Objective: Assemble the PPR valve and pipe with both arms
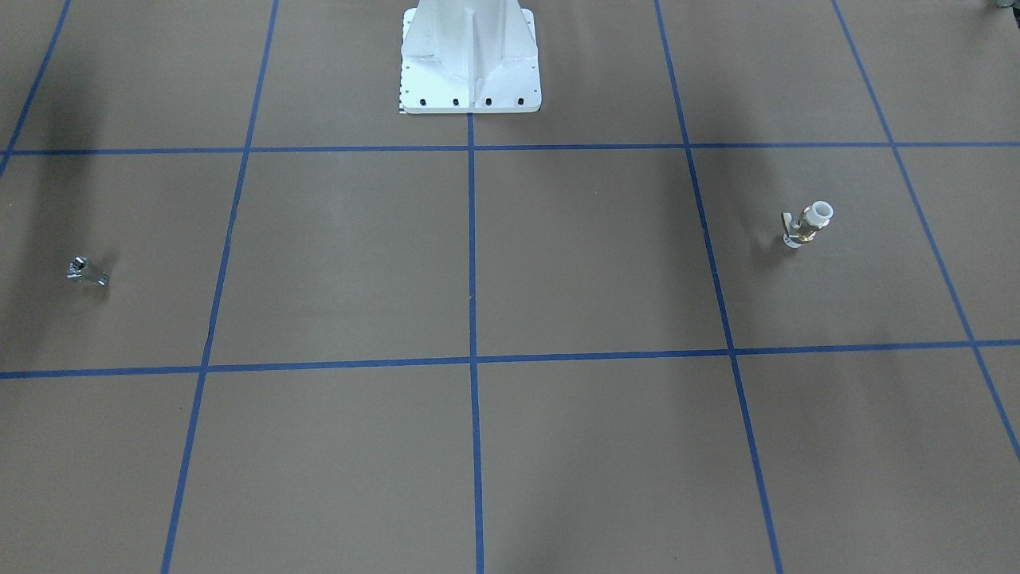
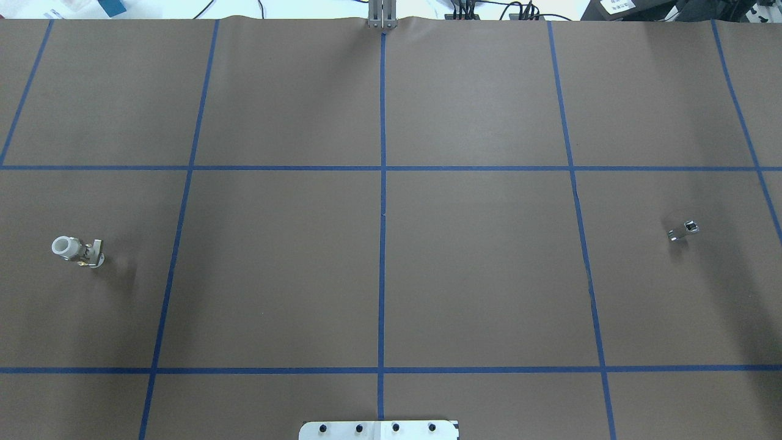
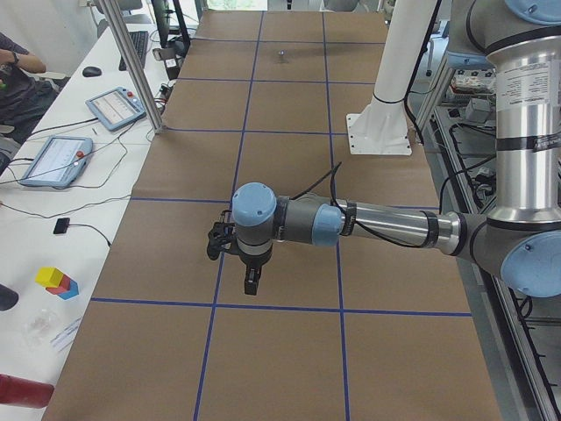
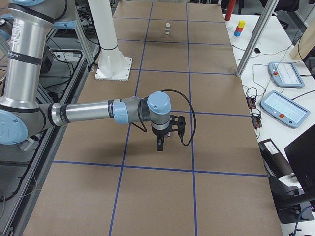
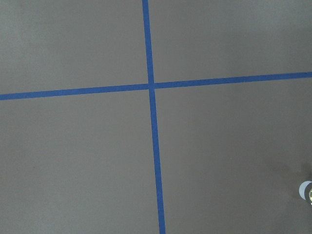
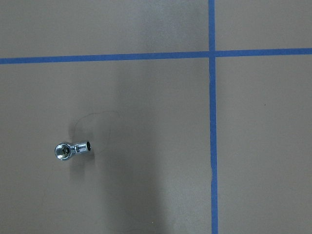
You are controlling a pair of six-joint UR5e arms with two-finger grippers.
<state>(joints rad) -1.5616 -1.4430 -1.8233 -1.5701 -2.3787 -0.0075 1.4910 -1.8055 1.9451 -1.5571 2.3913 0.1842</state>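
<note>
Two parts lie well apart on the brown tabletop, untouched, with the assembly job at its opening step. The valve, white tube end, brass middle and small side lever, appears to stand on end near the robot's left end of the tabletop. The small silver pipe stands near the opposite end, its round dark-centred mouth facing up and its short stub pointing down. Blue tape lines and the white pedestal sit between them.

The left arm reaches out high over the paper with the left pincer pointing down. The right arm does the same on the far side with the right pincer. Both pincers show only in the side views, so whether their fingers are apart or together cannot be told, and neither appears to hold anything.

Judging by the wrist views, each arm is in its approach. The pipe sits low and left in the right wrist view, and only a sliver of the valve shows at the lower right edge of the left one. The next move calls for each arm to centre over its own part and come down to grasp it, before the two are brought together at mid-table.
</note>
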